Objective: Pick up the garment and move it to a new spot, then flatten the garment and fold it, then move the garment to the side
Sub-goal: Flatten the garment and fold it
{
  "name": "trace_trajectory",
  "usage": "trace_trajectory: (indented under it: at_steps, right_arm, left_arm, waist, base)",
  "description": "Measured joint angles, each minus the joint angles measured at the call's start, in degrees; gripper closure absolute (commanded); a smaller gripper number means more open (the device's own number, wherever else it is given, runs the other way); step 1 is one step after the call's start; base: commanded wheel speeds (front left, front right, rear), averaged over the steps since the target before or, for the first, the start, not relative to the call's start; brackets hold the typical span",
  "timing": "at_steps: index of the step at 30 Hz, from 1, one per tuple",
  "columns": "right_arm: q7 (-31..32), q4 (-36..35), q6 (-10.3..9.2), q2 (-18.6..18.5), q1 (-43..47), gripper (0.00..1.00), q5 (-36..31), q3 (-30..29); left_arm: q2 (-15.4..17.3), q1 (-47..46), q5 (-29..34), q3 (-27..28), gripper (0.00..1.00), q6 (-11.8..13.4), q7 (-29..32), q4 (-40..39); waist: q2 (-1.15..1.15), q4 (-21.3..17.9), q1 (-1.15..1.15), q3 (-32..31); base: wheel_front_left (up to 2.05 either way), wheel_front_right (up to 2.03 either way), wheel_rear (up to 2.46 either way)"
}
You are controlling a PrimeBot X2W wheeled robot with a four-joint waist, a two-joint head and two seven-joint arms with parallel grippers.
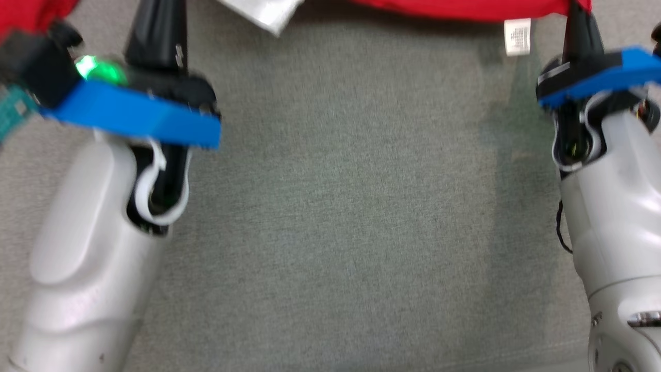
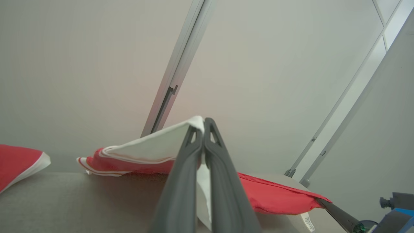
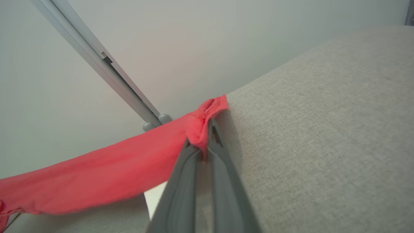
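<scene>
The garment is red with white parts and lies along the top edge of the head view, a white care label hanging from its hem. My left gripper is shut on a white panel of the garment, lifted above the grey surface. My right gripper is shut on a bunched red corner of the garment, and the red cloth stretches away to the left of it. In the head view both grippers' fingertips run off the top edge, the left fingers and the right fingers.
A grey fabric-covered table spreads between my two forearms. A pale wall with a metal rail stands behind it. Another red-and-white garment lies at the left of the left wrist view.
</scene>
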Motion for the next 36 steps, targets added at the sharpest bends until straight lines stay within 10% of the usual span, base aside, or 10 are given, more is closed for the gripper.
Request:
trace_trajectory:
  at_steps: [21,36]
  right_arm:
    - [0.51,-26.52,0.0,-0.78,45.79,1.0,10.81,4.19]
    - [7.0,-34.46,0.0,2.27,58.27,1.0,6.86,-1.81]
  left_arm:
    - [3.5,45.4,-3.89,-2.79,1.0,10.13,0.13,-22.31]
    - [4.38,51.44,-4.85,-4.88,1.0,11.14,1.78,-21.25]
  waist:
    - [-0.02,2.36,-0.01,-20.94]
    - [-0.01,2.39,0.01,-21.64]
  base:
    - [0.0,0.0,0.0]
    - [0.0,0.0,0.0]
